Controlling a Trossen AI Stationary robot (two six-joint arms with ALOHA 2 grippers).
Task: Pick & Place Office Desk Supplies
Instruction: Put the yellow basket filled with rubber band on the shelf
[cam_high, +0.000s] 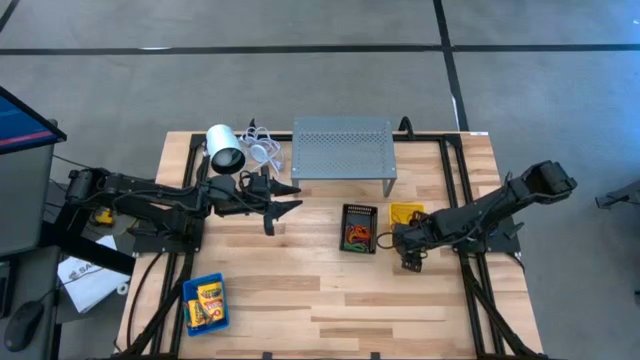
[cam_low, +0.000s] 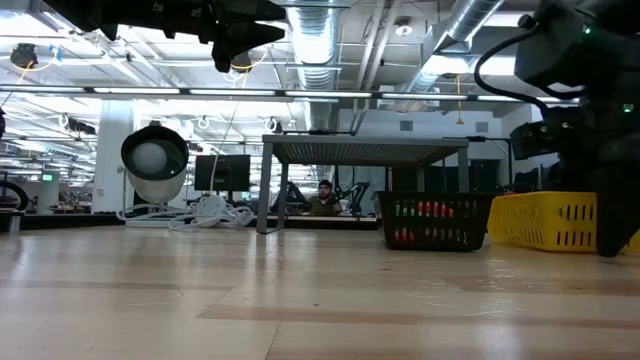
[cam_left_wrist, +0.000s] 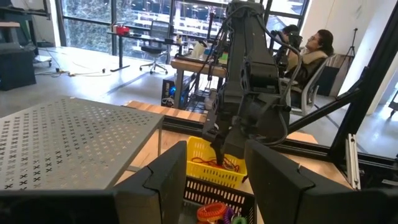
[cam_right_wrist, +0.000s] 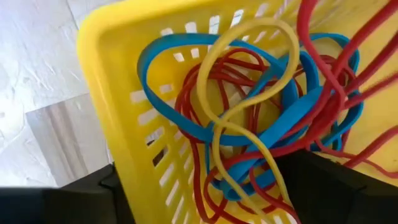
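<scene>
- Sorting status: the yellow bin (cam_right_wrist: 124, 93) holds a tangle of red, blue and yellow rubber bands (cam_right_wrist: 261, 124); the black bin (cam_high: 359, 228) at mid-table holds orange, red and purple loops. The blue bin (cam_high: 205, 304), near the table's front-left corner, holds the crayon boxes (cam_high: 208, 299). No loose supplies show on the bare table (cam_high: 300, 290), so the task appears near completion.
- Right gripper (cam_high: 411, 252): positioned at the front edge of the yellow bin, just right of the black bin. Its fingers are parted, and grip no band.
- Left gripper (cam_high: 283, 200): raised above the table, beside the grey stand (cam_high: 343, 150), fingers parted, holding nothing.
- View differences: only the right wrist view resolves the individual bands in the yellow bin. Only the high view shows the blue bin. The low view shows the black and yellow bins standing side by side.
</scene>
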